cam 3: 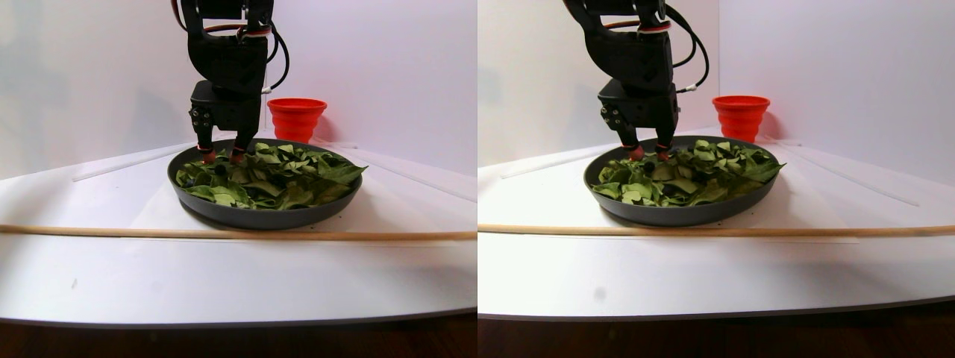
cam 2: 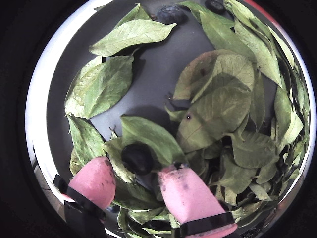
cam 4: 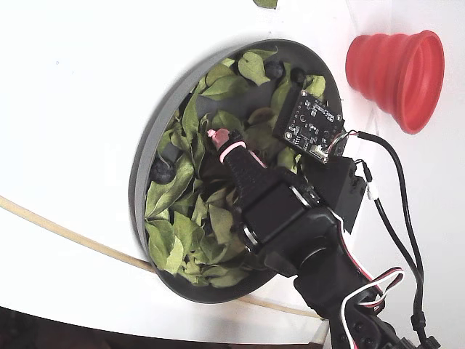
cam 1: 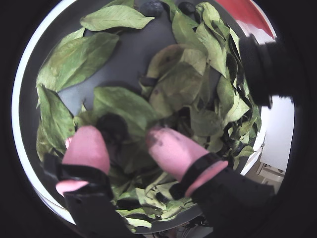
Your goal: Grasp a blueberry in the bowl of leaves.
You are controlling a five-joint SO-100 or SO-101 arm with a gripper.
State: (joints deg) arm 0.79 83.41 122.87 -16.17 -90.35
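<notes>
The dark grey bowl (cam 1: 133, 54) (cam 2: 158, 64) (cam 4: 145, 145) is full of green leaves (cam 1: 79, 59) (cam 2: 218, 104). My gripper (cam 1: 124, 136) (cam 2: 136, 171) is open, its two pink fingertips pressed down among the leaves. A blueberry (cam 1: 113, 126) (cam 2: 137, 157) lies on a leaf between the tips, just ahead of them and nearer the left finger; the jaws stand wide apart and are not closed on it. Two more blueberries (cam 2: 171, 13) (cam 2: 215, 6) lie at the bowl's far edge. In the stereo pair view the gripper (cam 3: 220, 156) stands upright over the bowl's back left.
A red ribbed cup (cam 3: 296, 118) (cam 4: 396, 69) stands behind the bowl. A thin wooden stick (cam 3: 224, 233) lies across the white table in front of the bowl. Another blueberry (cam 4: 161, 171) sits near the bowl's rim in the fixed view.
</notes>
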